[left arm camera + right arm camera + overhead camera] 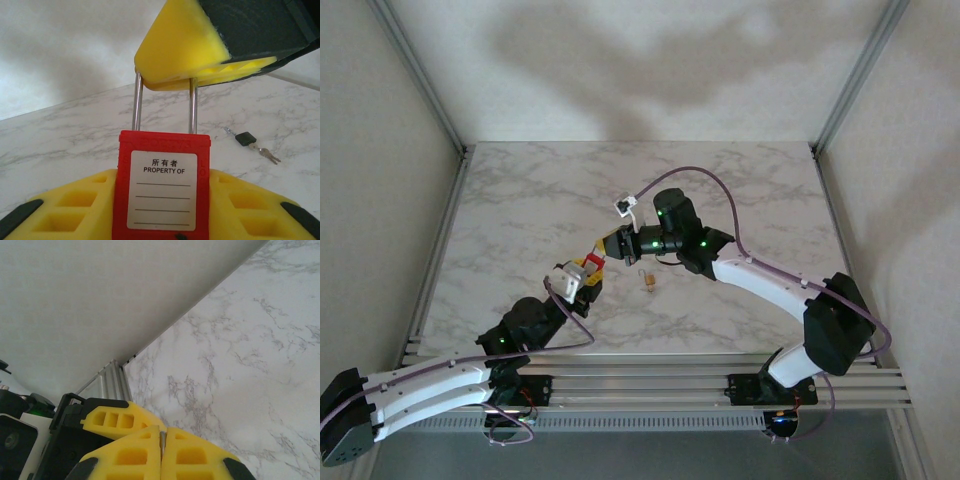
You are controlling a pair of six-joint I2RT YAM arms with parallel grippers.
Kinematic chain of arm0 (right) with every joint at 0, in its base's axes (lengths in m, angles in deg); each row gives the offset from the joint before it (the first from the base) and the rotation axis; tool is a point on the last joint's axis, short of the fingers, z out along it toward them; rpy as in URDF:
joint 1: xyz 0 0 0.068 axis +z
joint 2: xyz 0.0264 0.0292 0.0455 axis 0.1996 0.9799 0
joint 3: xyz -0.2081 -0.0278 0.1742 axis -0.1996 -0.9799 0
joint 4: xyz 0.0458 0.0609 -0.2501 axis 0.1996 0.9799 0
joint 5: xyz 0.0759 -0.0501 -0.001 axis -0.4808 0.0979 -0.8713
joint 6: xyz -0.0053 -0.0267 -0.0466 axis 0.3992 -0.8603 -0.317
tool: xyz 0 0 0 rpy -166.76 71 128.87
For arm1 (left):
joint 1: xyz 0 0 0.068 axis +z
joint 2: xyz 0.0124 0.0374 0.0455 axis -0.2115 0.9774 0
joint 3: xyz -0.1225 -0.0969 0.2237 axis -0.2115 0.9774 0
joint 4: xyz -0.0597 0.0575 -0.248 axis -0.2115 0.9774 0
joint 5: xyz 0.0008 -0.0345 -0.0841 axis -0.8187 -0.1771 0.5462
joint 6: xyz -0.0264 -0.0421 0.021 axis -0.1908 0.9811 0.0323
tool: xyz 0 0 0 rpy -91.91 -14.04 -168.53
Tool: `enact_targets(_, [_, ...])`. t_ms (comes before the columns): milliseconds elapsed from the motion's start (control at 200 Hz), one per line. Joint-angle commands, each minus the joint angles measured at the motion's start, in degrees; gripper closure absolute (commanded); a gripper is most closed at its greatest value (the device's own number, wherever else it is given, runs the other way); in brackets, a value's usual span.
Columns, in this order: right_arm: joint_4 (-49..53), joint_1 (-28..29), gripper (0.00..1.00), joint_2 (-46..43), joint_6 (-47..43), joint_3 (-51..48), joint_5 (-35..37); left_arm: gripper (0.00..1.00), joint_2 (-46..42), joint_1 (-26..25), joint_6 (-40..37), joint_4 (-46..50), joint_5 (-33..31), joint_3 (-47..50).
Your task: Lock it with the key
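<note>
We see the red padlock [162, 185] clamped by its body between the fingers of the left gripper [588, 282]. At the padlock's upper end, the right gripper [161, 440] is pinched together on the top of its steel shackle [137, 102]. The key [250, 142] lies on the marble table [740, 190] near the padlock, to its right, touching neither gripper.

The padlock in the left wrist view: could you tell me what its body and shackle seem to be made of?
The padlock body looks like moulded red plastic, matte and opaque. The shackle seems to be polished steel: thin, silvery, with bright glints.
</note>
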Motion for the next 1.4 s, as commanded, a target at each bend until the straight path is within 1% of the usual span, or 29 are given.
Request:
enact_targets(0, [12.9,6.9,1.0,2.1,-2.9,-2.9,-7.8,1.0,-2.5,0.8,2.6,-17.8,3.1,-4.4])
enact_targets(145, [12.9,6.8,1.0,1.2,-2.6,-3.0,-6.6,1.0,-2.1,0.8,2.8,-17.5,3.2,-4.4])
enact_targets(365, [11.8,6.1,0.87,-0.3,-1.5,-4.0,-4.5,1.0,-1.6,0.8,2.8,-17.2,3.3,-4.4])
enact_targets(481, [9.8,5.2,0.82,-1.8,-0.2,-5.3,-4.2,1.0,-1.4,0.8,2.7,-16.9,3.1,-4.3])
enact_targets(516, [9.1,4.8,0.78,-2.2,0.3,-5.8,-4.3,1.0,-1.4,0.8,2.7,-16.9,3.1,-4.3])
enact_targets(636, [6.4,3.5,0.61,-3.7,2.2,-7.5,-5.0,1.0,-1.1,0.8,2.6,-16.4,3.0,-4.4])
enact_targets(741, [4.6,2.6,0.4,-4.8,3.6,-8.7,-5.7,1.0,-0.8,0.8,2.4,-16.1,3.0,-4.5])
enact_targets(816, [4.0,2.2,0.34,-5.5,3.9,-9.2,-6.2,1.0,-0.5,0.8,2.1,-15.4,3.0,-4.7])
enact_targets(946, [4.1,1.3,0.29,-6.9,4.2,-9.9,-4.9,1.0,0.2,0.8,1.5,-14.5,2.8,-5.0])
enact_targets(1066, [3.0,0.2,0.29,-8.0,5.4,-10.9,-4.2,1.0,1.1,0.8,1.1,-13.2,4.3,-5.5])
enact_targets(1391, [-1.5,-0.5,0.3,-6.8,8.4,-11.8,-8.2,1.0,4.3,0.7,-0.2,-7.7,10.2,-7.4])
